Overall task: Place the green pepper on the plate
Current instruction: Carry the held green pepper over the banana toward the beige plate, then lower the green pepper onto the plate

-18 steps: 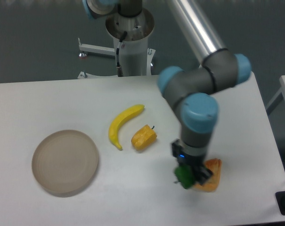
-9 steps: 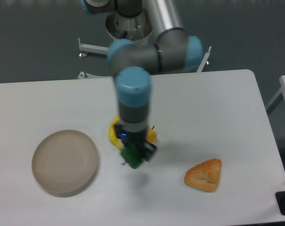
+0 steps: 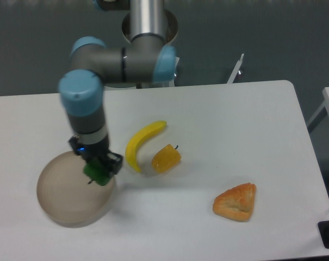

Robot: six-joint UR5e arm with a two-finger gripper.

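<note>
Tool (image 3: 99, 169) closed around the green pepper (image 3: 97, 173), held over the right part of the plate (image 3: 61, 198) at the desk's (image 3: 218, 119) left. Banana (image 3: 142, 142), yellow pepper (image 3: 166, 158) and pastry (image 3: 236, 202) lie right.

grey tubular arm (image 3: 123, 60) with light-blue joint caps, silver upper tube, black end effector (image 3: 97, 167).

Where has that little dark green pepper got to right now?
The small dark green pepper is gripped in the robot's claw, over the right edge of the round beige plate, left of the yellow banana.
</note>
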